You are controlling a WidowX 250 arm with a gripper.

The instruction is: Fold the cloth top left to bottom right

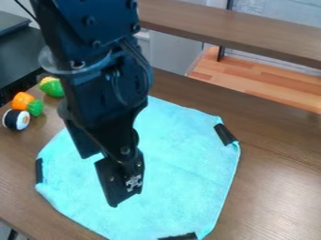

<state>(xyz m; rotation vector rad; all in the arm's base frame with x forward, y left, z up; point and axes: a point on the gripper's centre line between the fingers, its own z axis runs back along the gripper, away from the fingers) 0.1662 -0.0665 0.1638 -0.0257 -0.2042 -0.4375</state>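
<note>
Brown wood grain covers the tabletop (276, 187), which runs under everything near the arm. Most of its middle is taken up by the turquoise cloth (188, 164), spread out with a rounded outline and a slightly wavy rim. The black arm (103, 61) comes in from the top edge, left of centre, and slants down in front of the cloth's upper left part, hiding some of that side. Across the upper right runs a long brown shelf (232, 28), with a paler wooden surface (263, 84) beneath and behind it. At the upper left sits a dark, boxy object (19, 51). Near it, left of the cloth and apart from it, are small toy foods: a yellow-and-green piece (51, 86), an orange-and-green piece (23, 100) and a black-and-white roll (16, 120). Dark strips (225, 134) lie at the cloth's right, left and bottom edges. The gripper (114, 187) hangs tip-down over the cloth's left half; whether its jaws are apart or together, I cannot tell.
</note>
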